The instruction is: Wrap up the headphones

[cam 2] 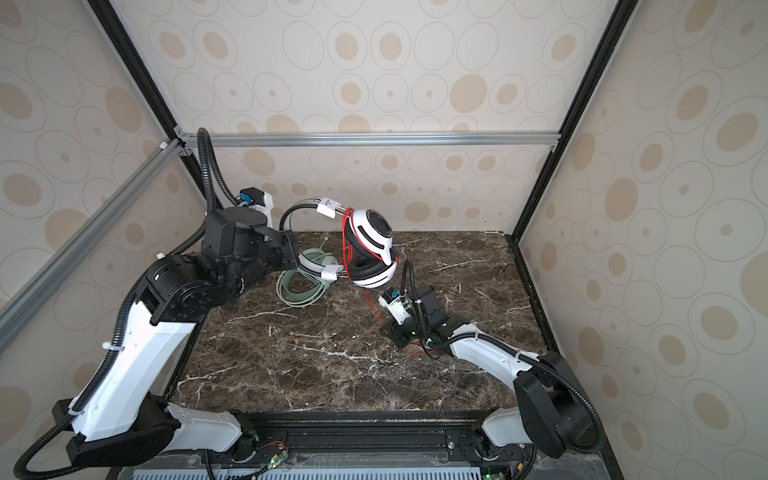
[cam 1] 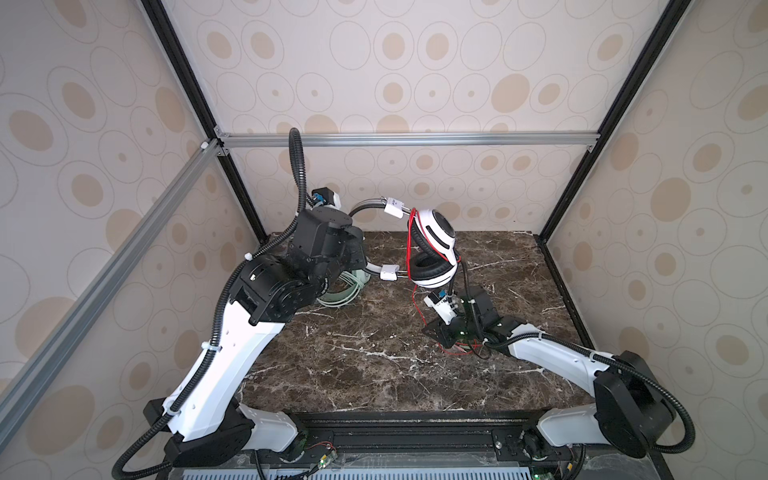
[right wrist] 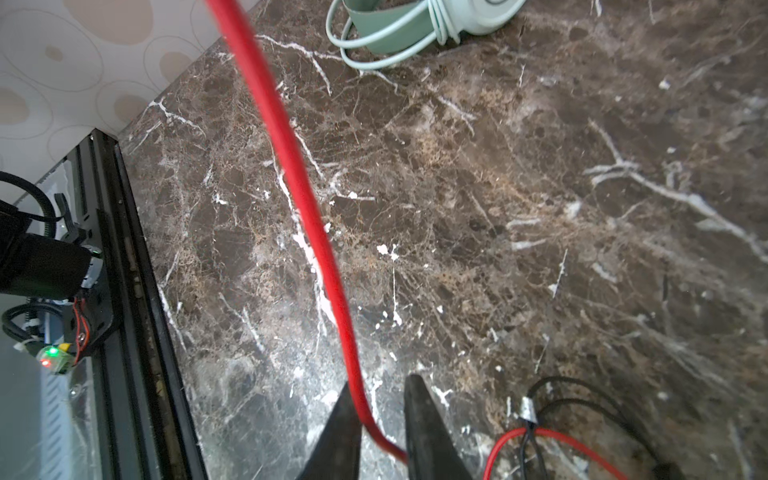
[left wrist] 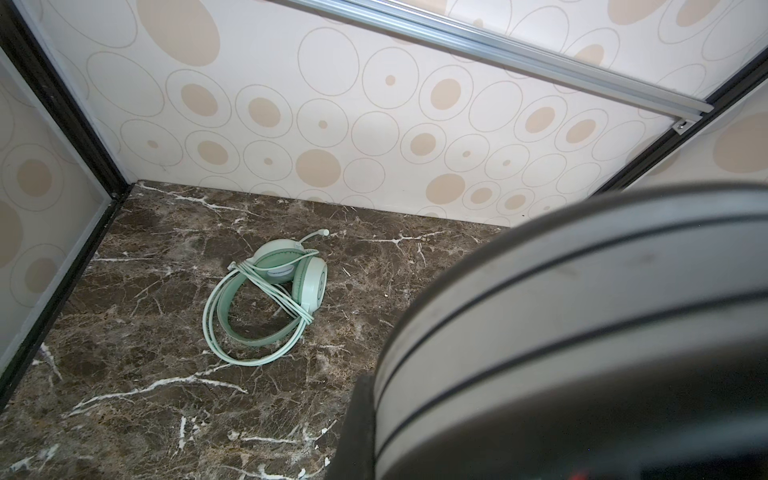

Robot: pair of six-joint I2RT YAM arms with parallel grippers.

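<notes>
- Far left, we see the left gripper [cam 2: 295,257] pressed together on the grey headband [left wrist: 582,311]. It holds the white-and-black headset [cam 1: 434,249] up over the back of the bench [cam 1: 374,365].
- Under it, the mint-green headset [left wrist: 266,299] lies on the bench near the back left corner, its pale cable [left wrist: 276,293] wound round it.
- Centre, the red cable [right wrist: 291,166] drops from the raised cups.
- Right, the right gripper [right wrist: 380,386] sits low, fingers close either side of the red cable. We cannot tell if they pinch it.
</notes>
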